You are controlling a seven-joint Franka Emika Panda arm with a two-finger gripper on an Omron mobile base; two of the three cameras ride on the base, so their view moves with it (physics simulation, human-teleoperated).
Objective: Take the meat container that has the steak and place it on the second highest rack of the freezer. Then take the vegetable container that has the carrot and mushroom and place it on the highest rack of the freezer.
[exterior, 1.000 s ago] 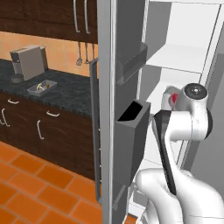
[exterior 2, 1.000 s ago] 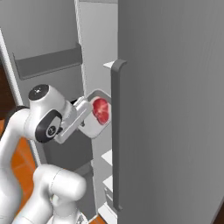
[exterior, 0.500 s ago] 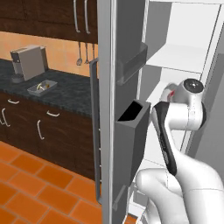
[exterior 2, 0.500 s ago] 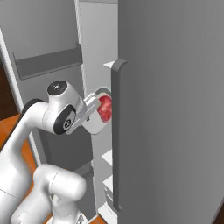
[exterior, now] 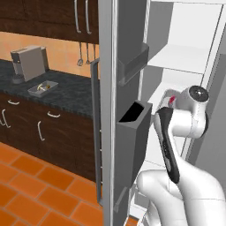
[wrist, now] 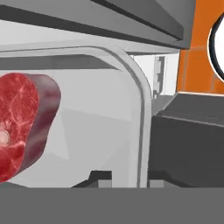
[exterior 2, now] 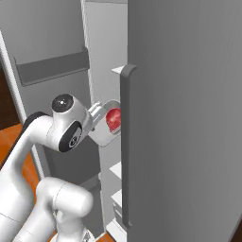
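The pincer (wrist: 120, 181) straddles the near rim of the tray (wrist: 105, 127), one tip on each side of the wall; whether it pinches the rim or has let go cannot be told. The arm reaches into the freezer (exterior: 185, 57), carrying the tray among its white shelves, probably so it can sit on the second highest one. The tray (exterior 2: 105, 134) shows tilted in the right base view, beside the grey door. The steak (wrist: 19, 122) lies inside at the tray's right in that view. The second tray (exterior: 43, 88) waits well apart on the far left surface (exterior: 66, 90), near a coffee machine (exterior: 28, 62).

Counted: two trays, one steak, one arm, two door bins (exterior: 132, 62).
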